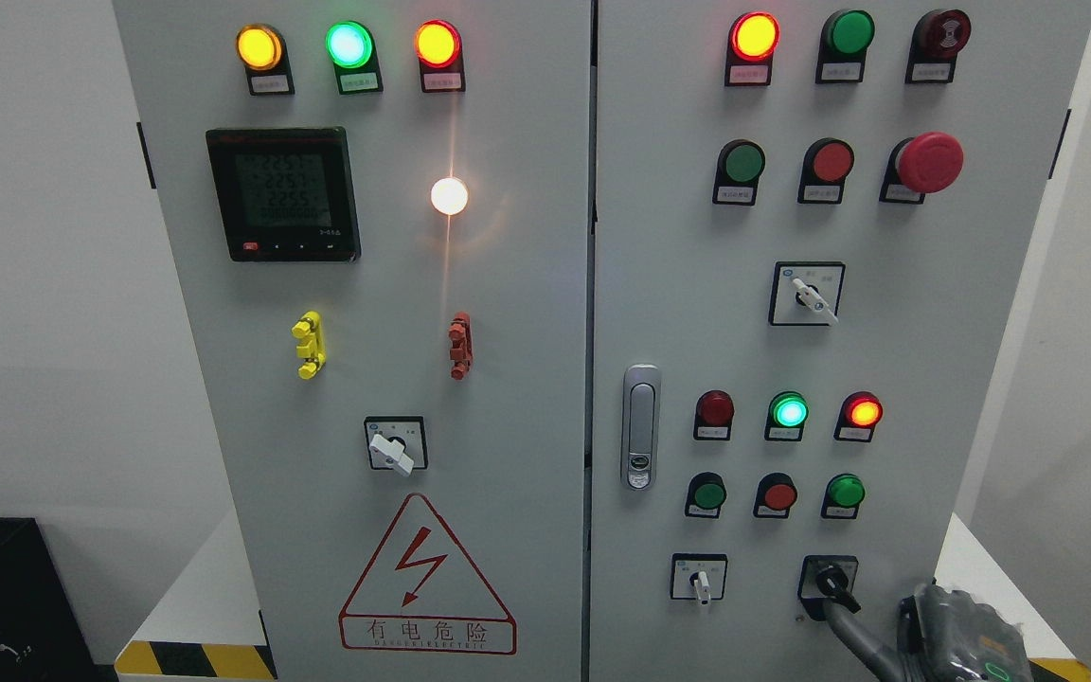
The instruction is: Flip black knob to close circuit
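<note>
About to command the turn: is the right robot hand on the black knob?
Touching: head view shows a right robot hand finger reaching the black knob, no gap.

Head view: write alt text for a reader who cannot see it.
The robot's right hand reaches up from the lower right, a finger touching the black knob at the bottom right of a grey two-door control cabinet. The doors carry lit and unlit indicator lamps, a red emergency stop button, a digital meter and white selector switches.
</note>
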Action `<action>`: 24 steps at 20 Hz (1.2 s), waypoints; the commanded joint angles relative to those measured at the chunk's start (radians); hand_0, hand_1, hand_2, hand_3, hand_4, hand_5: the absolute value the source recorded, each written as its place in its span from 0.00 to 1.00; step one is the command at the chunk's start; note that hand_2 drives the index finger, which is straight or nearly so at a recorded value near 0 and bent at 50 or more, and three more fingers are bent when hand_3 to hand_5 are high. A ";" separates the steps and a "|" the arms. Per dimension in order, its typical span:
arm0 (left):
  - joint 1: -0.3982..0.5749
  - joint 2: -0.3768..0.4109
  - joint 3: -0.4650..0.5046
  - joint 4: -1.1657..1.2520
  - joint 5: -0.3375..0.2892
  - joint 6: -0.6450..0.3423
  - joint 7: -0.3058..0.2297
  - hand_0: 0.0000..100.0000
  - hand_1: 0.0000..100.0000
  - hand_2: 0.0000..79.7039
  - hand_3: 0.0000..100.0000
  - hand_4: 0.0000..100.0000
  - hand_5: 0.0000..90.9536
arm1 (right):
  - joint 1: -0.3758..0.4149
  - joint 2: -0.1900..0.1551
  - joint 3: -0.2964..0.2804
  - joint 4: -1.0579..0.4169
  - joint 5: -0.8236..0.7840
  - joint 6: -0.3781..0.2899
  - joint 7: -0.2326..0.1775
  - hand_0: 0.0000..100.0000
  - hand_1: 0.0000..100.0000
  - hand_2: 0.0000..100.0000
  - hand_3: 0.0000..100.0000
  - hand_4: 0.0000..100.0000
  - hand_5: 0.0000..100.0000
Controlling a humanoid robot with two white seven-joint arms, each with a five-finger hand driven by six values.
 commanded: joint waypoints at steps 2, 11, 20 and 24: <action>0.021 0.001 0.000 -0.023 0.000 -0.001 0.000 0.12 0.56 0.00 0.00 0.00 0.00 | 0.007 0.001 0.012 -0.006 -0.003 -0.001 -0.005 0.00 0.00 0.87 1.00 0.90 0.94; 0.021 0.001 0.000 -0.023 0.000 -0.001 0.000 0.12 0.56 0.00 0.00 0.00 0.00 | 0.013 0.001 0.058 -0.009 -0.001 -0.001 -0.011 0.00 0.00 0.87 1.00 0.90 0.94; 0.021 -0.001 0.000 -0.023 0.000 -0.001 0.000 0.12 0.56 0.00 0.00 0.00 0.00 | 0.032 -0.001 0.069 -0.031 -0.001 -0.001 -0.014 0.00 0.00 0.87 1.00 0.90 0.94; 0.021 -0.001 0.000 -0.023 0.000 -0.001 0.000 0.12 0.56 0.00 0.00 0.00 0.00 | 0.038 -0.001 0.086 -0.034 0.000 -0.001 -0.015 0.00 0.00 0.87 1.00 0.89 0.94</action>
